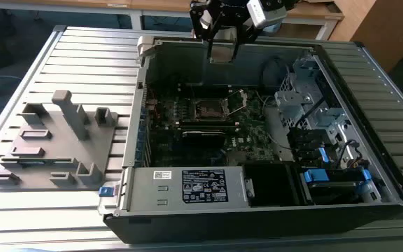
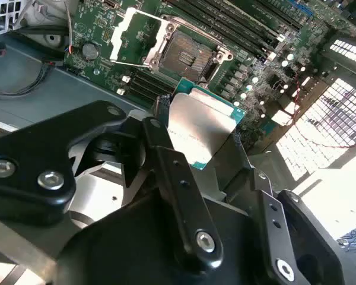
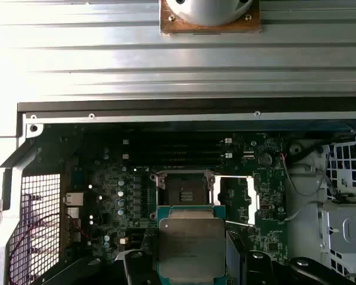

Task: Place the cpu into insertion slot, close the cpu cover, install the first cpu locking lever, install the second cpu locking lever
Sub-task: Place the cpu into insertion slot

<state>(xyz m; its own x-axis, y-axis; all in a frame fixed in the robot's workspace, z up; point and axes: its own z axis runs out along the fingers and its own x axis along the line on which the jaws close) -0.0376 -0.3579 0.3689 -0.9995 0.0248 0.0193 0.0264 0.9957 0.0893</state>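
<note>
Gripper, fingers clamped on the cpu, above the case rim; best lowered level, squared to the insertion slot.

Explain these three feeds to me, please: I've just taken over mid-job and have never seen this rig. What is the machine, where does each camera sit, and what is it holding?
It is a single robot arm working over an open computer case that lies on a slatted metal table. The exterior view takes in the whole scene from off the arm. Both wrist views ride on the arm and look past the gripper at the green circuit board. Its jaws are shut on the cpu, a flat square chip with a silver top, held in the air and apart from the board. The insertion slot is empty and the cpu cover beside it is swung open, so nothing is seated yet. On the exterior view's left, a grey fixture plate sits on the table.
</note>
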